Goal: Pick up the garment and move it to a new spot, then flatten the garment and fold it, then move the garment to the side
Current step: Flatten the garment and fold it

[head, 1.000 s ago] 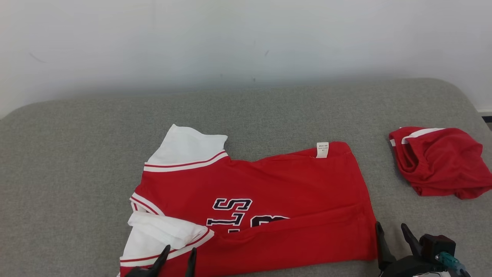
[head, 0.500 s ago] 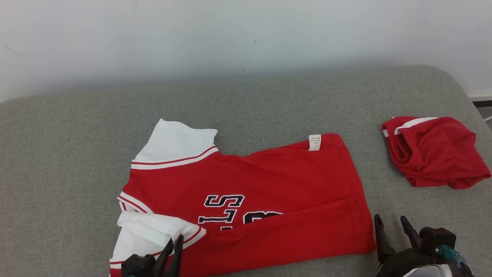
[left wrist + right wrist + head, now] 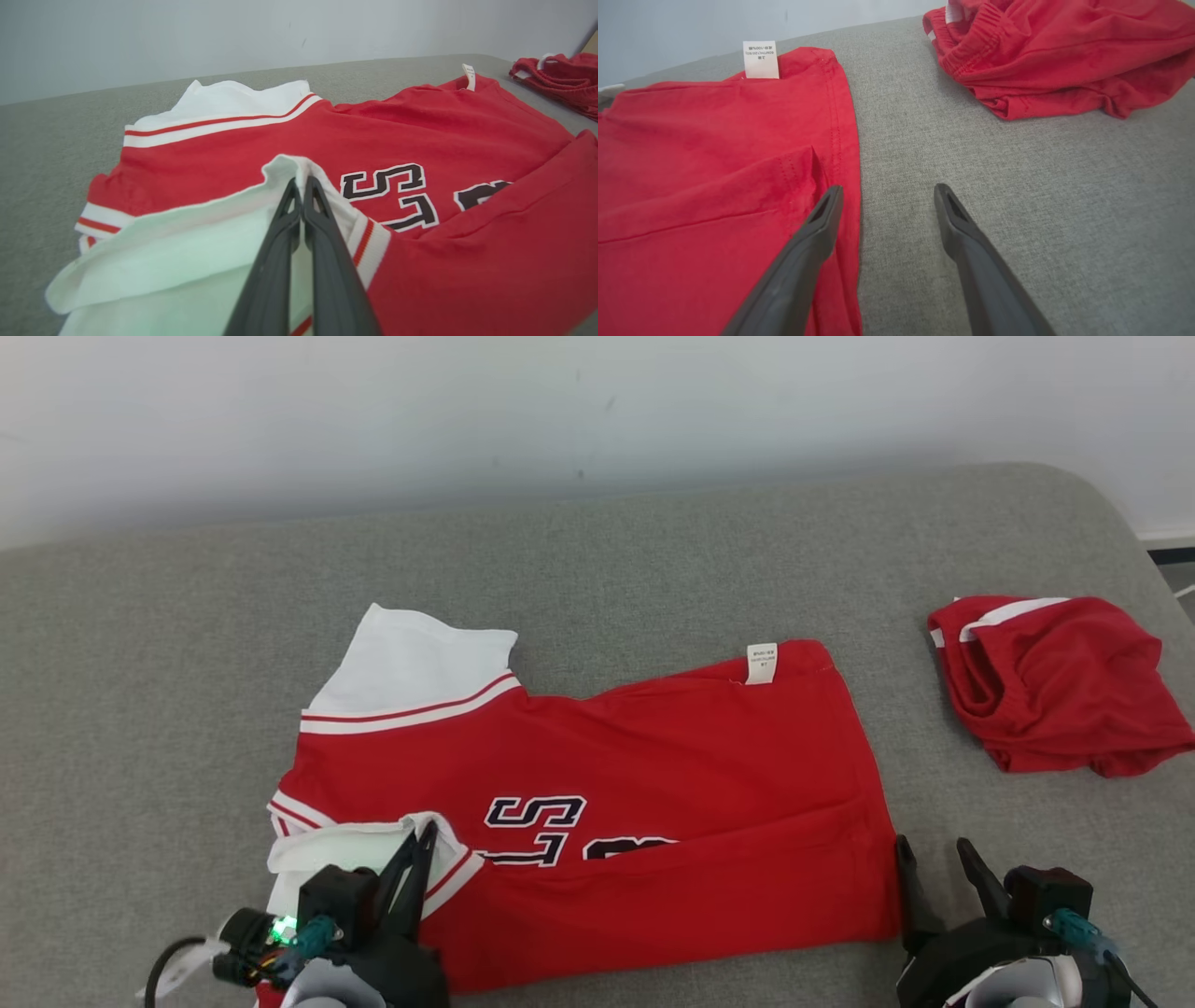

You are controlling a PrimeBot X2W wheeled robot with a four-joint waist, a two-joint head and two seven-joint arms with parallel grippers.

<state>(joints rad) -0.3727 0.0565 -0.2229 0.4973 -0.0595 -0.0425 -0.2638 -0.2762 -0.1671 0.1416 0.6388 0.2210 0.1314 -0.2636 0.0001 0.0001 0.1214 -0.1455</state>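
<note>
Left wrist view: left gripper (image 3: 301, 186) pinched tight, tips together on the rolled edge of the white sleeve (image 3: 187, 242), which rides up over them. Just beyond and beside the tips lies the red shirt (image 3: 420, 130), spread on the grey pad (image 3: 46, 140). Its black lettering (image 3: 387, 191) is close alongside, and the second white sleeve is farther ahead.

Right wrist view: right gripper (image 3: 887, 196) spread wide, holding nothing. One finger sits over the shirt's hem (image 3: 840, 140), the other over bare pad. Red shorts (image 3: 1064, 56) are bunched well ahead, apart from the shirt.

Judged step: flatten-and-fold, with the near sleeve taken and the hem corner not yet taken.

Next move calls for the left gripper to open and let go of the sleeve. Once both grippers hold the near edge, they carry it forward together, low and even, so the cloth neither drags nor bunches.
</note>
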